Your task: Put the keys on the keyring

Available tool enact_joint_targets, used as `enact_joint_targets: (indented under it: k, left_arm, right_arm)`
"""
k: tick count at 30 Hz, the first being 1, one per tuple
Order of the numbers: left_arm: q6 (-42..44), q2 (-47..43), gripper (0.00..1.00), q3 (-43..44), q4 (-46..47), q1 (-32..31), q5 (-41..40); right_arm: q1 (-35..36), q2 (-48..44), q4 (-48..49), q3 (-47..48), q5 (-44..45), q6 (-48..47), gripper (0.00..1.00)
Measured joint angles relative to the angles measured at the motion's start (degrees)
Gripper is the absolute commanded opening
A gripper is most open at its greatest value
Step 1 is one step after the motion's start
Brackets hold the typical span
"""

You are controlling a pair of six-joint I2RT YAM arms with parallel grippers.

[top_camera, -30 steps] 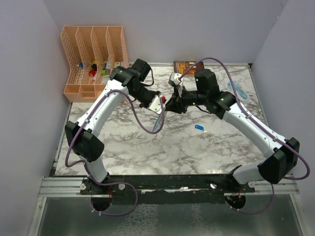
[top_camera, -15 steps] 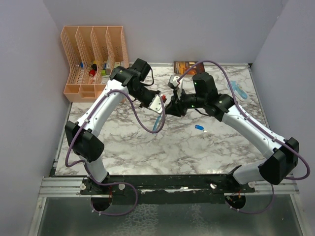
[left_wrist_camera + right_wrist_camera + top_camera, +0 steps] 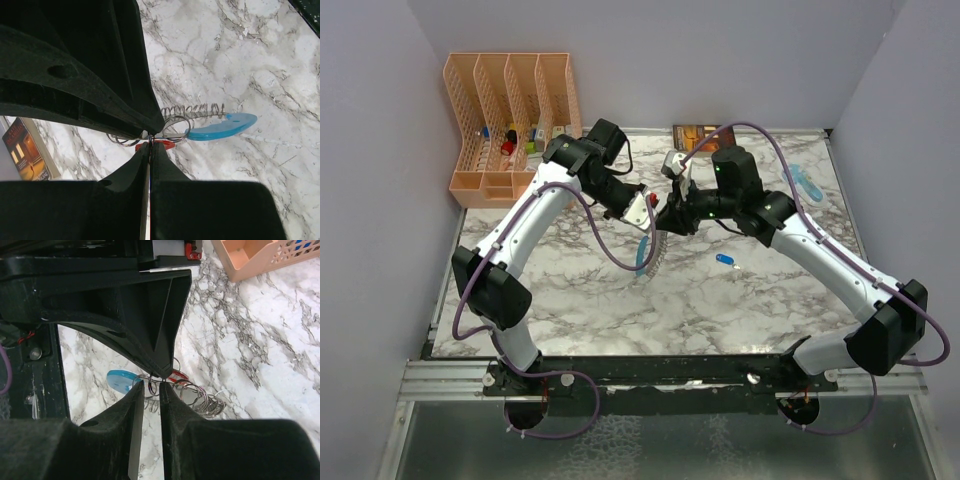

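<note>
The keyring hangs between my two grippers above the middle of the table; its light-blue strap (image 3: 642,250) and chain dangle down. My left gripper (image 3: 647,216) is shut on a thin ring of the keyring (image 3: 175,127), and the red key (image 3: 164,144) sits right at its fingertips (image 3: 150,144). My right gripper (image 3: 663,220) meets it tip to tip. Its jaws stand nearly closed with one ring (image 3: 152,386) in the narrow gap. The red key (image 3: 177,376) and several rings (image 3: 200,399) lie just beyond. The dark blue key (image 3: 724,259) lies alone on the marble to the right.
An orange file rack (image 3: 510,120) stands at the back left and also shows in the right wrist view (image 3: 260,257). A brown book (image 3: 695,133) lies at the back edge. A pale-blue see-through object (image 3: 802,182) lies at the back right.
My right gripper still meets the left gripper's tips. The chain of the keyring now hangs lower beside the strap. The left arm has stayed put.
</note>
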Motion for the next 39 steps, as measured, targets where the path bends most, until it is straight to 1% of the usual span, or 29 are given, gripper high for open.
enact_joint_targets:
  k: [8,12,16,22,23,25,28,30,39]
  left_arm:
    - [-1.64,0.00,0.00,0.79,0.13,0.00,0.76]
    - [-2.51,0.00,0.00,0.81,0.20,0.00,0.92]
    - [-2.97,0.00,0.00,0.81,0.11,0.00,1.03]
    - [-3.48,0.00,0.00,0.81,0.26,0.02,1.03]
    - [-3.67,0.00,0.00,0.81,0.48,0.02,1.03]
    - [-4.46,0.00,0.04,0.81,0.92,0.02,1.01]
    - [-6.21,0.00,0.05,0.74,1.97,0.02,0.92]
    - [-8.00,0.00,0.08,0.66,2.97,0.04,0.72]
    - [-13.16,-1.05,0.14,-1.09,8.26,0.26,1.38]
  right_arm:
    - [0.02,0.42,0.35,0.00,-0.02,0.26,0.18]
    - [0.37,0.42,0.44,0.00,0.00,0.37,0.13]
    - [0.37,0.42,0.63,0.00,0.02,0.39,0.10]
    - [0.39,0.42,0.74,0.00,-0.02,0.61,0.01]
    - [0.39,0.42,0.74,0.00,-0.02,0.72,0.01]
    - [0.39,0.42,0.76,0.00,0.00,0.81,0.01]
    - [0.37,0.42,1.07,0.00,0.17,0.90,0.01]
    - [0.35,0.20,1.88,-0.52,0.72,1.27,0.01]
    - [0.33,-4.31,7.65,-6.16,5.11,4.26,0.01]
